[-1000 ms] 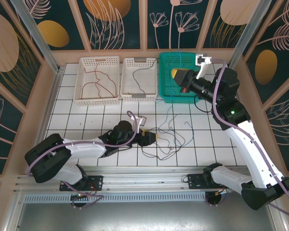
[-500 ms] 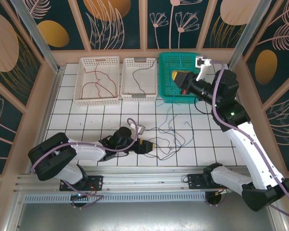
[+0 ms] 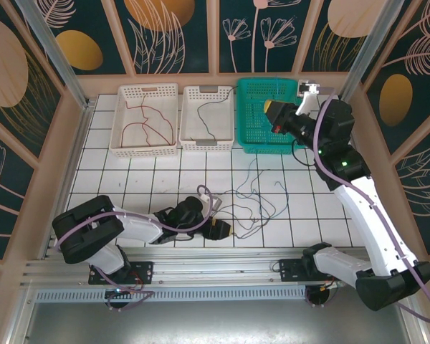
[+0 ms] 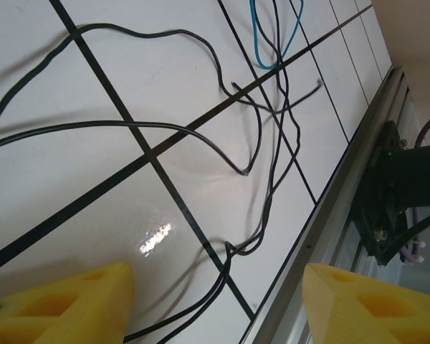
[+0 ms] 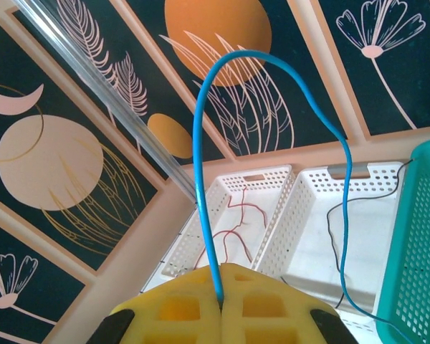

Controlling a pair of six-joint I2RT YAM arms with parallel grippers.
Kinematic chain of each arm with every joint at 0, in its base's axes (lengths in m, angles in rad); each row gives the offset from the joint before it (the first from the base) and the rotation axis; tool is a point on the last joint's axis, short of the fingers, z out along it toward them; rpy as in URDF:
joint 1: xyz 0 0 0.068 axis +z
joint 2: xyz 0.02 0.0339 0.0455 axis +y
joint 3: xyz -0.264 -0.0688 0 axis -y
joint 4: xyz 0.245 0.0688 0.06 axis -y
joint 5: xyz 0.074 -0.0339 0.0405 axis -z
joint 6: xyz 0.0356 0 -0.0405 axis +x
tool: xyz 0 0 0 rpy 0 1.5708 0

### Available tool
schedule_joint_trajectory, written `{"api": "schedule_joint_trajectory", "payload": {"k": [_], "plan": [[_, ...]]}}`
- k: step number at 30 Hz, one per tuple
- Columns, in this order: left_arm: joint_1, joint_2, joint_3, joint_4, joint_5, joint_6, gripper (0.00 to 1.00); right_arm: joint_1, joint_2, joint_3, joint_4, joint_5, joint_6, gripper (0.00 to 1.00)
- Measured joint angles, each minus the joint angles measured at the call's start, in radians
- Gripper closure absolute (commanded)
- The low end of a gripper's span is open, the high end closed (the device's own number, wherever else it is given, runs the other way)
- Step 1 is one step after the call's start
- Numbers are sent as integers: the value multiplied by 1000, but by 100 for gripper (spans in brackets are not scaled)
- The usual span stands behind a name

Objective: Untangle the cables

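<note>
Dark floral wall panels (image 3: 193, 43) in pale frames enclose a white, black-gridded tabletop (image 3: 129, 172), apparently lit from overhead.

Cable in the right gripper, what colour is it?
Blue. The cable shows best in the right wrist view, pinched in the right gripper.

Overhead rear view, wrist close-ups (baskets (image 3: 149, 89) shared)

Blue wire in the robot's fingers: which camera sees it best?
The right wrist view: the blue wire arches up big and close from the shut right fingers. The left wrist view shows a short blue loop on the table, perhaps the same wire. From the top it is too thin to follow.
</note>
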Motion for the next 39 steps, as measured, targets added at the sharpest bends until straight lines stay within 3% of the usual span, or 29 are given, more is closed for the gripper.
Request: {"api": "schedule_joint_trajectory", "payload": {"k": [10, 16, 20, 29, 39], "plan": [[-17, 26, 98, -125, -123, 13, 41, -14, 0, -41, -1, 14, 3, 100], [-17, 55, 131, -171, -192, 13, 50, -115, 51, -41, -1, 4, 31, 100], [-18, 58, 132, -179, -230, 6, 61, -148, 114, -41, -1, -20, 58, 100], [-17, 44, 117, -247, -326, 7, 99, -141, 124, -41, 30, -117, 75, 100], [-17, -32, 111, -343, -412, 22, 100, -15, 138, 15, 27, -146, 24, 100]]}}
